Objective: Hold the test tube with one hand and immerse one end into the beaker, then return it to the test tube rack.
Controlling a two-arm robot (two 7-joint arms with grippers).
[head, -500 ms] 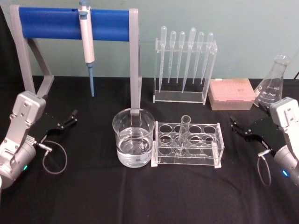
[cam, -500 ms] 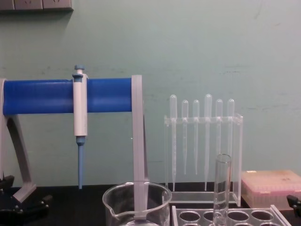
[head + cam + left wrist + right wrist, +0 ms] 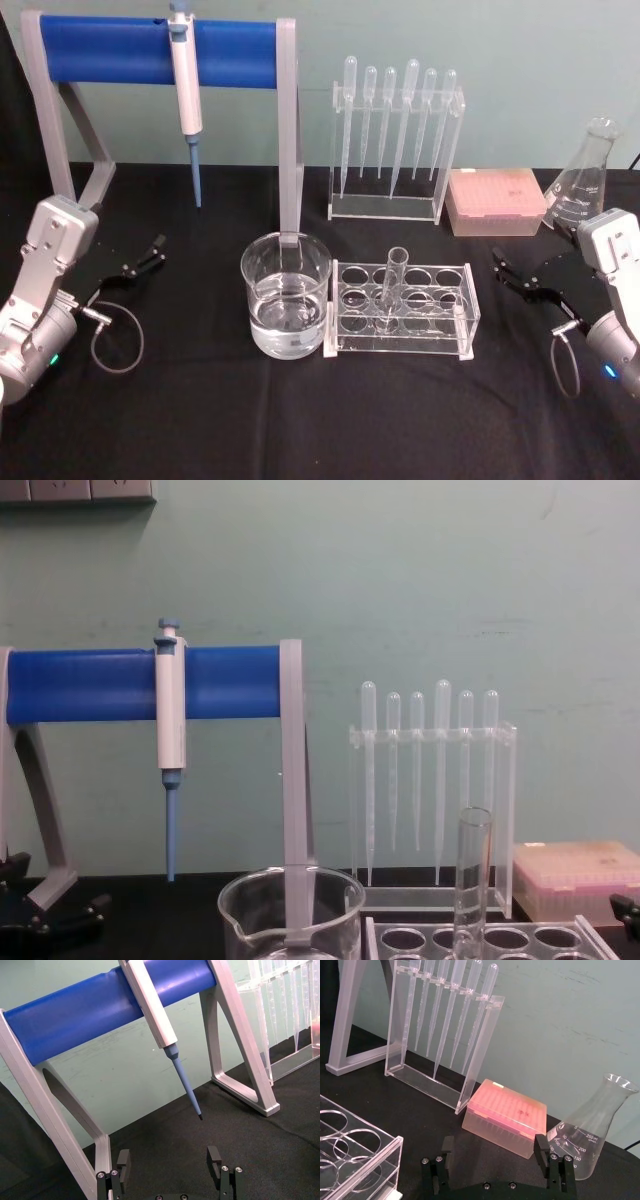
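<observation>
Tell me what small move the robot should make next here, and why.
Probably reach the right tool toward the test tube, aiming at its exposed upper part. The tube stands upright in the rack, ungrasped. Both tools are open, and the right one is nearer to it than the left tool. The beaker sits just left of the rack, ready for the dip.
</observation>
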